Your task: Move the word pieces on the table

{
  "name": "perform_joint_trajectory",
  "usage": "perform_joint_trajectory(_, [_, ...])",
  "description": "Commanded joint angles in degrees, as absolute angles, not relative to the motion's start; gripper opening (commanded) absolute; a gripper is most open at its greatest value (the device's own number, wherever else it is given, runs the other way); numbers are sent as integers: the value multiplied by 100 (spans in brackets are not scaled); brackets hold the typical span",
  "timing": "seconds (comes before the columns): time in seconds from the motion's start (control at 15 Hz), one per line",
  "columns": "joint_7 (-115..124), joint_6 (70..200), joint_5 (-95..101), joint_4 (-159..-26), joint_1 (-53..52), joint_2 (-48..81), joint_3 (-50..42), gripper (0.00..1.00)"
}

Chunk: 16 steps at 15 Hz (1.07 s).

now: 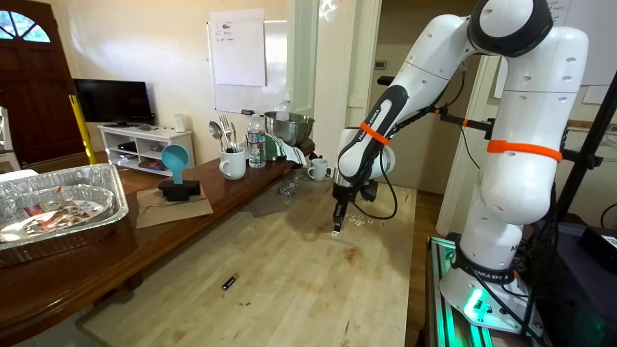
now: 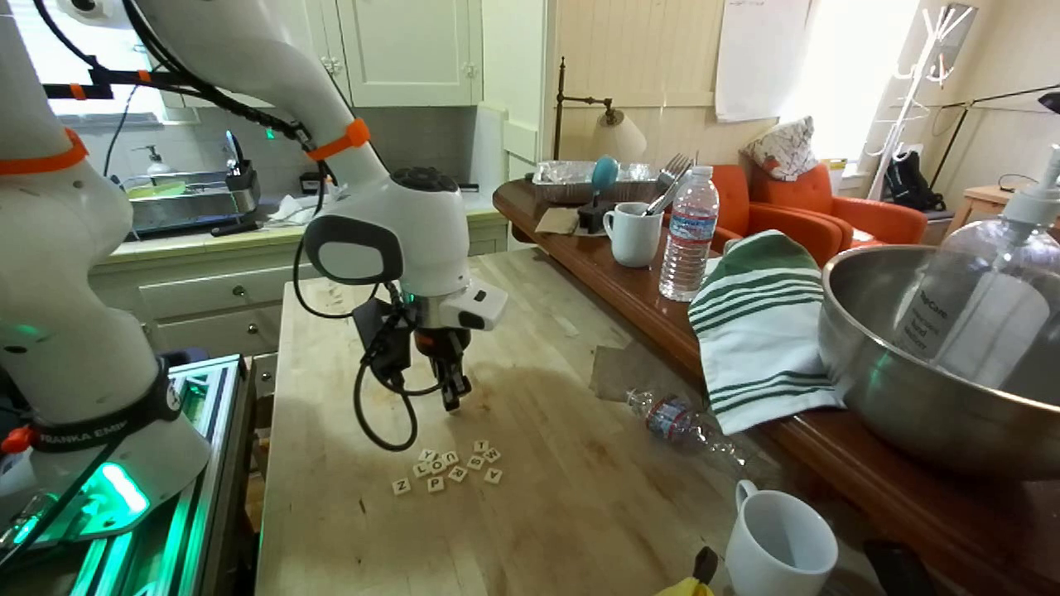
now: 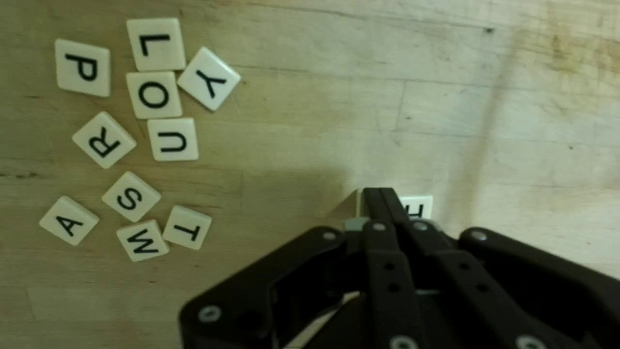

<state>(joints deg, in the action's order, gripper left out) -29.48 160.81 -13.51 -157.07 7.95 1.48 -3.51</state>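
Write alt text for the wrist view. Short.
A shut black pincer, low and right of centre, partly hides a pale tile whose letter looks like H. To the left, ten letter tiles lie scattered at mixed angles on a pale wooden table.

Ahead and right of the black two-finger gripper [image 3: 380, 192] in the wrist view, the pale-wood plank table [image 3: 339, 97] offers open room. A cream square letter tile [image 3: 421, 206], partly hidden, sits just right of its fingertips. To the left, past a bare strip, scattered cream square letter tiles [image 3: 157, 140] block low travel. A thin black cable [image 2: 393, 448] loops low beside the gripper. On the gripper's far side from the white robot base [image 1: 455, 289], a raised glossy dark-brown wooden counter [image 1: 231, 193] bars sideways travel.
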Motion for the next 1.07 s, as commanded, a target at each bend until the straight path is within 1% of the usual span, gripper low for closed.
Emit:
perform_joint_trajectory(0.0, [-2755,16116,-1234,-15766,714,68,-376,0])
perform_joint_trajectory(0.53, [-2713,16086,-1133,-15790,695,-239,-441,0])
perform_joint_trajectory(1.0, [-1807,15997,-320,-15779,926,-418,-778,0])
